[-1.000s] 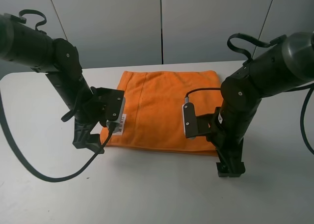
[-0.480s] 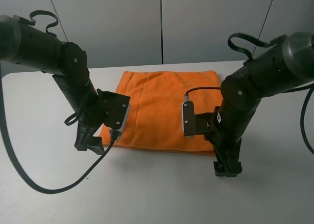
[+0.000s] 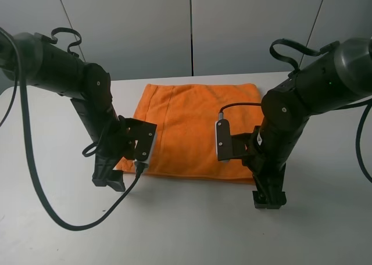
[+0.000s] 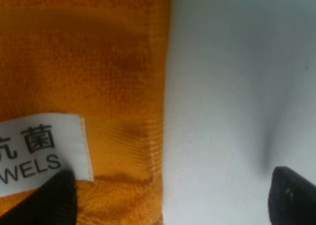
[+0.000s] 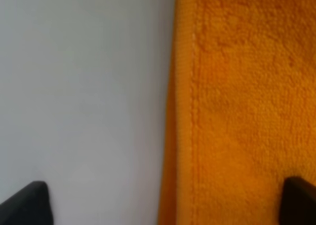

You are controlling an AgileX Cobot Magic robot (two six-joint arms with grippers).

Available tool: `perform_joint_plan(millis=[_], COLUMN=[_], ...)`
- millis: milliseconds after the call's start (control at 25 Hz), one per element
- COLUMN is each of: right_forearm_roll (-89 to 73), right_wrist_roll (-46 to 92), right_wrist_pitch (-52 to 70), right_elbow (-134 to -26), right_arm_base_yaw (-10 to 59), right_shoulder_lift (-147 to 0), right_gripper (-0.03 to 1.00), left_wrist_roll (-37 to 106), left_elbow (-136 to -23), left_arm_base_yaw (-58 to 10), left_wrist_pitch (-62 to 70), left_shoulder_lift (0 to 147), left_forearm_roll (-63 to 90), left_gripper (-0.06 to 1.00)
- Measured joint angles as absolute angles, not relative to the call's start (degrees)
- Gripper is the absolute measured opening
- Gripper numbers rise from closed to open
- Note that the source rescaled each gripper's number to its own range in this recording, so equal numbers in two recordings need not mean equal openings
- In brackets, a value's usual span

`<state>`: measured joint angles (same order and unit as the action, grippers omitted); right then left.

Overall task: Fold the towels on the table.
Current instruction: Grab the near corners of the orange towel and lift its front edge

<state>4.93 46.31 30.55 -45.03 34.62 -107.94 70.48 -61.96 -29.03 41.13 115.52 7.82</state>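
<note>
The orange towel point(image 3: 192, 122) lies flat on the white table point(image 3: 186, 230), with its hem band along the sides. My left gripper point(image 3: 109, 178) is low at the towel's near left corner. In the left wrist view point(image 4: 173, 200) it is open, one fingertip point(image 4: 54, 200) over the white label point(image 4: 39, 148) and the other over bare table, straddling the towel's edge point(image 4: 155, 87). My right gripper point(image 3: 268, 200) is low at the near right corner. In the right wrist view point(image 5: 163, 205) it is open and straddles the stitched hem point(image 5: 190, 111).
Grey wall panels point(image 3: 192, 27) stand behind the table. Black cables point(image 3: 70, 218) loop from the left arm over the near tabletop. White table surface shows on both sides of the towel and in front of it.
My left arm has moved slightly down, keeping its gripper at the towel's near left corner and hiding the label in the exterior view. My right gripper shifted slightly left.
</note>
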Motion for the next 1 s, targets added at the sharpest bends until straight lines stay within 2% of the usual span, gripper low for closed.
perform_joint_plan(millis=[800,1000], right_forearm_roll=[3.58,3.58], right_wrist_roll=[46.31,46.31], right_wrist_pitch=[29.75,29.49], right_elbow=[-45.03,-45.03], right_arm_base_yaw=[34.62,34.62], right_shoulder_lift=[-107.94,-107.94], right_gripper=[1.00,1.00], left_wrist_roll=[70.48,65.35], left_elbow=[-62.66,-62.66], left_arm_base_yaw=[-29.13,-29.13], left_wrist_pitch=[39.50,38.32], left_shoulder_lift=[117.17,117.26], left_forearm_roll=[7.82,7.49], left_gripper=[0.99,0.99])
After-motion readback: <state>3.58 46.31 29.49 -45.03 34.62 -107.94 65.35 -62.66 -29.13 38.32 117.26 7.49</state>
